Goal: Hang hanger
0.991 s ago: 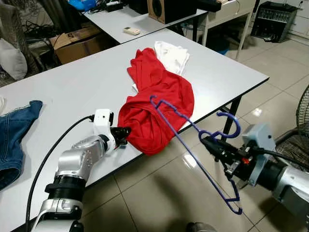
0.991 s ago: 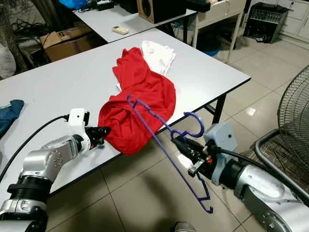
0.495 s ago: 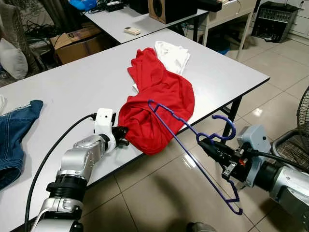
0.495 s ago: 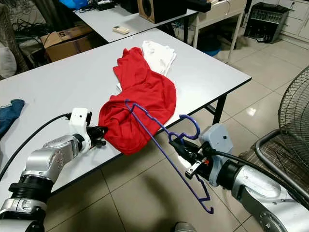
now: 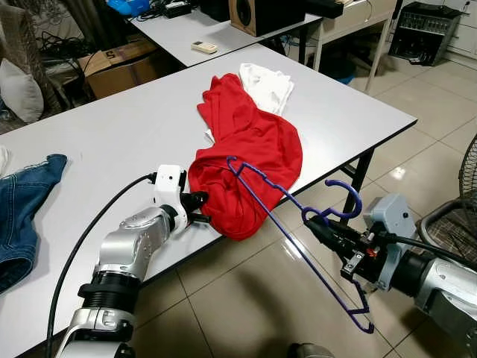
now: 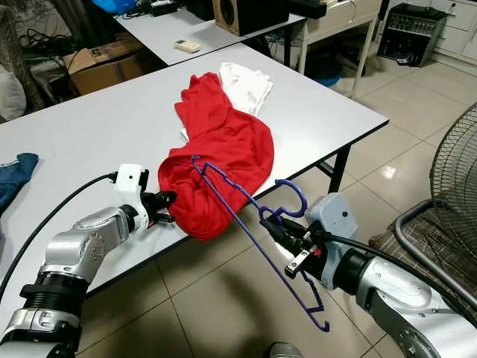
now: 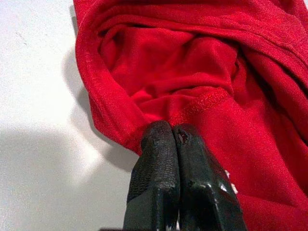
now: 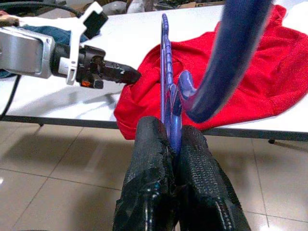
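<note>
Change: hanger [image 5: 294, 224] has barely moved, tip still over red shirt's bunched hem; insertion judged near | Grip: right gripper [image 8: 172, 144] clamped on hanger neck; left gripper [image 7: 171, 137] pinched on hem at table [image 5: 112, 127] edge | Hidden: shirt opening seemingly folded under, hard to tell

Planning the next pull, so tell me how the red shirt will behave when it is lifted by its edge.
Probably floppy: the red shirt lies bunched in soft folds and droops over the table edge. Likely light, since the left gripper pinches only a hem. It may sag and drag rather than lift whole.
</note>
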`<state>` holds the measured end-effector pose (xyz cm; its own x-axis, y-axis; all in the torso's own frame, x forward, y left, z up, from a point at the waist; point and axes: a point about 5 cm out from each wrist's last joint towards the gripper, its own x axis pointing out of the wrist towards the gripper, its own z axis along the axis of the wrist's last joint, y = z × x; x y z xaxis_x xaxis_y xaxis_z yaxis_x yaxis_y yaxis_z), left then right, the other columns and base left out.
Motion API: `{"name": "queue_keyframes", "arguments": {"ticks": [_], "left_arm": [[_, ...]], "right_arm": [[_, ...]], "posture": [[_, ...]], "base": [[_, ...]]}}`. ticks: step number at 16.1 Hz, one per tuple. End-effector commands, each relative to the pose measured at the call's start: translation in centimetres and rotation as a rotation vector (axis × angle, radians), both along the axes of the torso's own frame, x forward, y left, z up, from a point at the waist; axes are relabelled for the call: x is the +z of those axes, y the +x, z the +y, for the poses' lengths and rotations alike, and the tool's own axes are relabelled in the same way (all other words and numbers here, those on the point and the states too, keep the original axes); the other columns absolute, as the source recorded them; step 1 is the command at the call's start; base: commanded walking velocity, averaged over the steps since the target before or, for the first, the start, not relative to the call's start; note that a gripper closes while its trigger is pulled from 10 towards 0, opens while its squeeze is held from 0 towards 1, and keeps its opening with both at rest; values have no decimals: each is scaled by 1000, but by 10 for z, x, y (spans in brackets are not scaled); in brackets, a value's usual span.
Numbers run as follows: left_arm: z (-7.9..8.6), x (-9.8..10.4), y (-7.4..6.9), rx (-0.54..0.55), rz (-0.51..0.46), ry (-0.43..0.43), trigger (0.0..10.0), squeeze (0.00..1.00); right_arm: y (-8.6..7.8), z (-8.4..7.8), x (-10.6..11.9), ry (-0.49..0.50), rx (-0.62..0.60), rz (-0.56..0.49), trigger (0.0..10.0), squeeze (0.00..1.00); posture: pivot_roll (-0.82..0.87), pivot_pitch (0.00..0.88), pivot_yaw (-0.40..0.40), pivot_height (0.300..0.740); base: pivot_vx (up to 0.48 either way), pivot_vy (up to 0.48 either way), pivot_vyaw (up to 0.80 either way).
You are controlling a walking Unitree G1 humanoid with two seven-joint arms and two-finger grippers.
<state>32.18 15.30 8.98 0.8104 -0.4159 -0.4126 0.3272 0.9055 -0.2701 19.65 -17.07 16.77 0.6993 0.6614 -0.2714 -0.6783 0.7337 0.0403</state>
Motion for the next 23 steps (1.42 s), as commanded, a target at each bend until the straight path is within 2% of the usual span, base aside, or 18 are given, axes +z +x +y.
{"name": "queue_keyframes", "arguments": {"ticks": [1,4,5,6,7,8,9,10,11,13,14,15,16,17,18,19,21,23], "left_arm": [[1,3,0,0,-23,-6,0,0],[4,13,4,29,-69,-6,0,0],[15,33,15,65,-192,63,0,0],[19,46,19,46,-273,125,0,0],[22,69,25,-8,-403,248,0,0],[22,97,30,-101,-543,413,0,0],[22,110,32,-153,-599,485,0,0],[23,134,35,-240,-688,628,0,0],[27,153,38,-284,-742,737,0,0],[42,185,46,-312,-826,961,0,0],[46,197,49,-305,-855,1021,0,0],[52,219,53,-273,-912,1115,0,0],[54,244,53,-235,-989,1169,0,0],[51,251,52,-245,-1024,1171,0,0],[42,236,52,-318,-989,1084,0,0],[31,211,51,-382,-936,961,0,0],[23,188,49,-411,-908,906,0,0],[18,179,46,-412,-919,891,0,0]], "right_arm": [[0,2,2,-7,13,-20,10000,0],[1,3,4,3,18,-24,10000,0],[2,3,5,20,23,-24,10000,0],[3,3,4,22,23,-9,10000,0],[6,2,2,11,23,18,10000,0],[12,1,-2,-10,14,37,10000,0],[16,0,-2,-14,3,39,10000,0],[26,-2,-3,-20,-30,39,10000,0],[35,-2,1,-5,-55,30,10000,0],[49,4,13,59,-47,-14,10000,0],[52,7,19,83,-36,-33,10000,0],[57,11,28,125,-19,-66,10000,0],[60,13,36,177,-13,-92,10000,0],[62,14,38,196,-13,-96,10000,0],[61,14,36,198,-15,-86,10000,0],[60,16,31,194,-17,-65,10000,0],[58,18,18,172,-23,10,10000,0],[55,17,3,157,-60,119,10000,0]], "posture": [[-216,0,140,740],[-216,0,140,740],[-214,0,137,740],[-214,0,137,740],[-207,0,132,740],[-207,0,132,740],[-199,0,126,740],[-194,0,122,740],[-182,0,113,740],[-168,0,99,740],[-162,0,93,740],[-156,0,86,740],[-154,0,85,740],[-154,0,85,740],[-155,0,88,740],[-155,0,88,740],[-168,0,96,740],[-170,0,94,740]], "base": [[0,0,0],[0,0,0],[0,0,0],[0,0,0],[0,0,0],[0,0,0],[0,0,0],[0,0,0],[0,0,0],[0,0,0],[0,0,0],[0,0,0],[0,0,0],[0,0,0],[0,0,0],[0,0,0],[0,0,0],[0,0,0]]}}
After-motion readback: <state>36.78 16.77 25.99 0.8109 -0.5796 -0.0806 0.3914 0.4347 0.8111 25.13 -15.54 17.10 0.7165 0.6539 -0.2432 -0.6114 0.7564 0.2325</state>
